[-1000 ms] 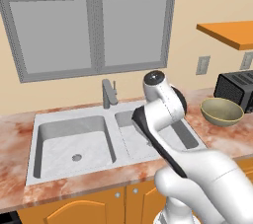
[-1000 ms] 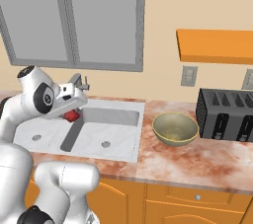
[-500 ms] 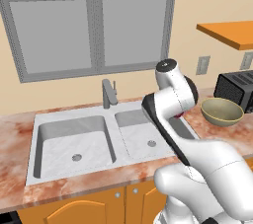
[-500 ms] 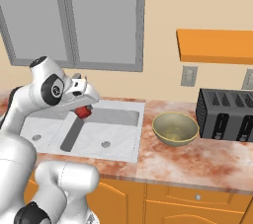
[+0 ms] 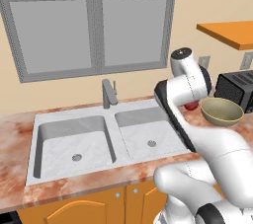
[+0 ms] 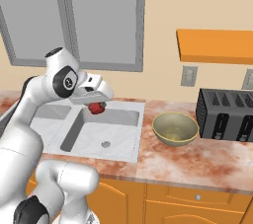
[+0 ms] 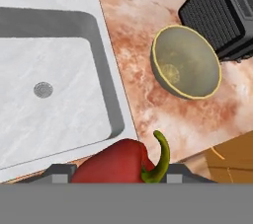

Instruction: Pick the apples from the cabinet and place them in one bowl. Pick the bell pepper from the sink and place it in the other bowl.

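My gripper (image 6: 97, 106) is shut on the bell pepper (image 6: 96, 108), a dark-red lumpy fruit with a green stem. It hangs above the right basin of the sink (image 6: 118, 119). In the hand view the bell pepper (image 7: 114, 165) sits between the finger tips, with the sink (image 7: 111, 99) to the left. The olive-green bowl (image 7: 186, 63) lies up and to the right on the counter, apart from the gripper. From the left base the bell pepper (image 5: 190, 105) peeks out behind the arm, just left of the bowl (image 5: 221, 111). The orange cabinet (image 6: 215, 46) hangs above. The apples are out of view.
A black toaster (image 6: 226, 115) stands right of the bowl (image 6: 175, 129) against the wall. The grey faucet (image 5: 108, 93) rises behind the sink's divider. A window fills the wall over the sink. Marbled counter (image 6: 197, 161) runs in front of the bowl.
The arm has swung to the right with the bell pepper in its grip, from over the sink's middle toward the bowl. The gripper has stayed shut.
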Robot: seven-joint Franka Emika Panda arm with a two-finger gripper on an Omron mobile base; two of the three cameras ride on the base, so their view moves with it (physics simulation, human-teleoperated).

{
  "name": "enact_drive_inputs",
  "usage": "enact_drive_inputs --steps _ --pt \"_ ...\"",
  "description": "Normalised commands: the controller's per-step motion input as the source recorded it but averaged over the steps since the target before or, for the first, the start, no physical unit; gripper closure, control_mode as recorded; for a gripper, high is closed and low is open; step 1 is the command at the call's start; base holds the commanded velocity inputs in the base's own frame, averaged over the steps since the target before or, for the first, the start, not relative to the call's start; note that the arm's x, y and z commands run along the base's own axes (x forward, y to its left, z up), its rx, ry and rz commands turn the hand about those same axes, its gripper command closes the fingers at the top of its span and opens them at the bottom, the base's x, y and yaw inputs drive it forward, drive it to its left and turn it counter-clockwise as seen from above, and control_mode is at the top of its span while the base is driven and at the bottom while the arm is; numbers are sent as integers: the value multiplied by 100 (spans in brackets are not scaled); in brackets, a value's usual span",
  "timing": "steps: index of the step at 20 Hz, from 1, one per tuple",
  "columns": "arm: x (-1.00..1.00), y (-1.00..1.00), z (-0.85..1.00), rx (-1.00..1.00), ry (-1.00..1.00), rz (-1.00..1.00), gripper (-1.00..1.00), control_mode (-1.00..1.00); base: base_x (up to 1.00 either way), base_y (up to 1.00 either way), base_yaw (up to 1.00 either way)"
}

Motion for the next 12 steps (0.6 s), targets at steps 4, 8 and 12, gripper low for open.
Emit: enact_drive_inputs --steps 4,8,12 --pt "-6 -52 19 7 -17 -9 100 -100 0 0 0" --pt "-6 -54 17 8 -18 -6 100 -100 0 0 0" --pt "-3 -56 13 11 -11 -4 100 -100 0 0 0"
